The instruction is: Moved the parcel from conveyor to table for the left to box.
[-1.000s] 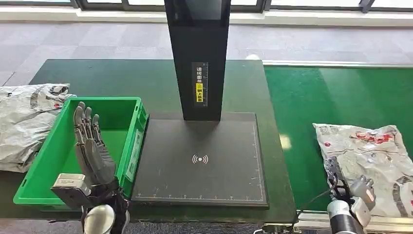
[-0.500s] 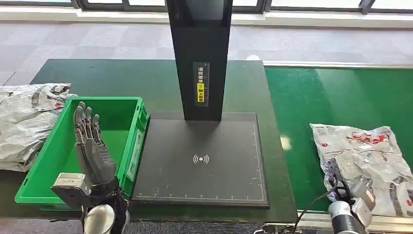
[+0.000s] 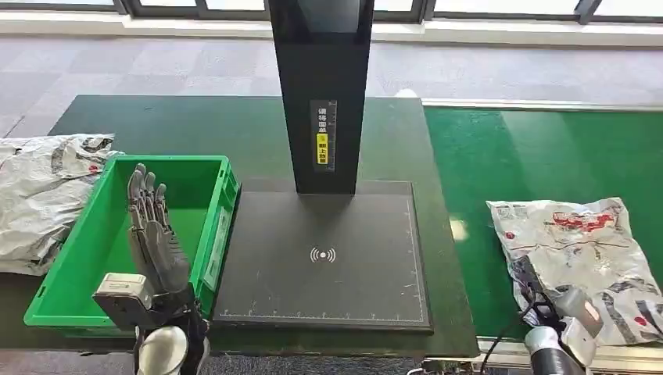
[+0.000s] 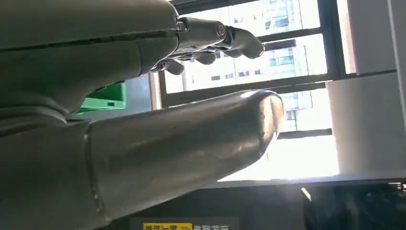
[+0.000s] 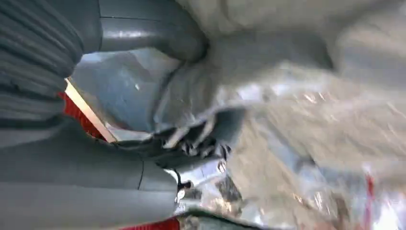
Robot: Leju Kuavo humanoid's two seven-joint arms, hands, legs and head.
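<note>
A grey plastic parcel with red print lies on the green conveyor at the right. My right hand is at the parcel's near left corner. In the right wrist view its thumb and darker fingers pinch a fold of the crumpled parcel. My left hand is raised over the near part of the green box, fingers straight and apart, holding nothing. The left wrist view shows the left hand against bright windows, with a corner of the green box behind it.
A black scanner pad with a tall black pillar stands between box and conveyor on the dark green table. A grey bag lies at the table's left edge. The conveyor's metal front rail runs beside my right wrist.
The parcel has slid a little to the left on the conveyor, and my right hand has shifted left with it. My left hand has edged slightly right over the box.
</note>
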